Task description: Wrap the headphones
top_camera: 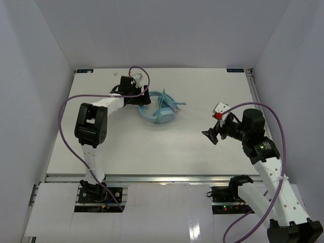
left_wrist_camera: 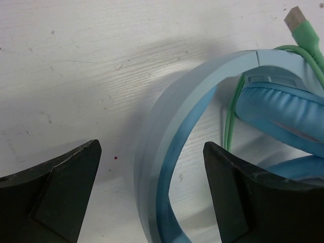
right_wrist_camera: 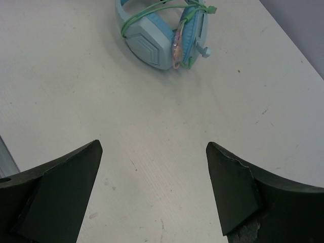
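Observation:
The light blue headphones (top_camera: 159, 109) lie on the white table (top_camera: 167, 152) near its middle, ear cups together. Their pale green cable (right_wrist_camera: 152, 11) is looped round the cups. My left gripper (top_camera: 144, 97) is at their left side and open. In the left wrist view its fingers straddle the headband (left_wrist_camera: 172, 116) with a gap on both sides, so my left gripper (left_wrist_camera: 152, 147) grips nothing. An ear cup (left_wrist_camera: 283, 106), the cable (left_wrist_camera: 230, 116) and its plug (left_wrist_camera: 304, 30) show beyond. My right gripper (top_camera: 211, 135) hangs open and empty to the right, the headphones (right_wrist_camera: 152, 40) far ahead of it.
White walls close the table in on the left, back and right. A metal rail (top_camera: 162, 178) runs along the near edge. Purple arm cables (top_camera: 63, 121) arc beside both arms. Bare table lies between my right gripper (right_wrist_camera: 153, 144) and the headphones.

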Controlling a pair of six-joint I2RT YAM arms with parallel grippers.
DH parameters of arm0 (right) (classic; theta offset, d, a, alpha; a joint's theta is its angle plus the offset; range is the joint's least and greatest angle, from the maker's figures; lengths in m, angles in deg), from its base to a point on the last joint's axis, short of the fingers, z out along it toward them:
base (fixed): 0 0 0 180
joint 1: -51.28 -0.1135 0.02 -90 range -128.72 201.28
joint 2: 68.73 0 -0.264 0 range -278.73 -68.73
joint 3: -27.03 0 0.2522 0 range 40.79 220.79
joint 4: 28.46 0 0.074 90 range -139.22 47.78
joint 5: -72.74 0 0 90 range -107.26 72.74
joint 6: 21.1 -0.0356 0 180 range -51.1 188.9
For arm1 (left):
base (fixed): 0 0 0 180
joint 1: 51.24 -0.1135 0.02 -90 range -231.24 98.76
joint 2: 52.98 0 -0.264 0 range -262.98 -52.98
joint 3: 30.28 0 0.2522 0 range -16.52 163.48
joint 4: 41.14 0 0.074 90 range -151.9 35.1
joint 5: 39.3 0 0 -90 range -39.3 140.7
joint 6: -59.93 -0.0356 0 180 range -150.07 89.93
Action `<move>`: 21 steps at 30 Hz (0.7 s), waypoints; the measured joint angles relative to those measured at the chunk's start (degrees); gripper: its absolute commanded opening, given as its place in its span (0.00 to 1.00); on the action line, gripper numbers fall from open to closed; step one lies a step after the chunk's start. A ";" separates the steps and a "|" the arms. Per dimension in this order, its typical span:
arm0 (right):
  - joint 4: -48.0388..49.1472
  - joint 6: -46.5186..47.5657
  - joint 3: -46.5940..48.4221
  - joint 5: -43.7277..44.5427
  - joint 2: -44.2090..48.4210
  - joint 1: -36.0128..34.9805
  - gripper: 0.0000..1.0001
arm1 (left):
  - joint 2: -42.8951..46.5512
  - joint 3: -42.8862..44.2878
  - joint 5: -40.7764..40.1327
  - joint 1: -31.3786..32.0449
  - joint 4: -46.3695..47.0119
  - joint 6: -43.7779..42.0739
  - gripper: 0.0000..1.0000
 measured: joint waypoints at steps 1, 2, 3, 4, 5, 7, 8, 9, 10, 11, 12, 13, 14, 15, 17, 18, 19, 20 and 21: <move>-0.02 -0.40 0.00 0.32 -0.02 0.10 0.90 | 0.57 -0.35 0.13 -0.02 0.31 0.02 0.98; -0.02 -0.63 0.00 0.50 0.00 0.34 0.90 | 1.35 -0.67 0.28 -0.02 0.41 0.09 0.98; -0.04 -0.84 0.00 0.57 0.00 0.54 0.90 | 2.35 -1.02 0.46 -0.04 0.48 0.13 0.98; -0.06 -1.06 0.00 0.63 0.00 0.72 0.90 | 3.41 -1.38 0.66 -0.06 0.54 0.15 0.98; -0.12 -1.27 0.00 0.59 0.00 0.94 0.90 | 4.60 -1.67 0.93 -0.11 0.74 0.17 0.98; -0.32 -1.83 0.00 0.33 0.00 1.47 0.90 | 7.17 -2.27 1.57 -0.18 1.02 0.20 0.98; -0.49 -2.08 0.00 0.19 0.00 1.77 0.90 | 8.52 -2.54 1.88 -0.23 1.13 0.20 0.98; -0.79 -2.39 0.01 0.04 -0.04 2.09 0.90 | 9.87 -2.77 2.22 -0.27 1.39 0.20 0.98; -1.18 -2.72 0.02 -0.08 -0.12 2.33 0.90 | 11.14 -3.05 2.66 -0.31 1.61 0.22 0.98; -1.55 -3.04 0.02 -0.19 -0.20 2.52 0.90 | 12.35 -3.38 3.16 -0.35 1.74 0.24 0.98; -1.88 -3.35 0.02 -0.23 -0.34 2.61 0.90 | 13.56 -3.69 3.77 -0.36 1.99 0.32 0.98; -2.20 -3.64 0.02 -0.25 -0.45 2.70 0.90 | 14.64 -3.99 4.43 -0.37 2.25 0.41 0.98; -2.48 -3.91 0.02 -0.25 -0.48 2.79 0.90 | 15.46 -4.24 5.22 -0.37 2.52 0.50 0.98; -2.76 -4.19 0.02 -0.24 -0.51 2.88 0.90 | 16.29 -4.50 6.01 -0.37 2.79 0.58 0.98; -3.08 -4.83 0.04 -0.23 -0.55 3.06 0.90 | 17.46 -4.97 8.18 -0.37 3.57 0.93 0.98; -3.12 -5.22 0.08 -0.14 -0.55 3.25 0.90 | 17.80 -5.30 9.62 -0.37 3.91 1.22 0.98; -3.15 -5.70 0.11 0.01 -0.55 3.52 0.90 | 18.26 -5.81 11.02 -0.37 4.14 1.54 0.98; -3.15 -6.26 0.11 0.32 -0.55 3.82 0.90 | 18.98 -6.53 12.28 -0.37 4.24 1.87 0.98; -3.15 -6.81 0.11 0.78 -0.55 4.11 0.90 | 19.85 -7.34 13.43 -0.37 4.20 2.21 0.98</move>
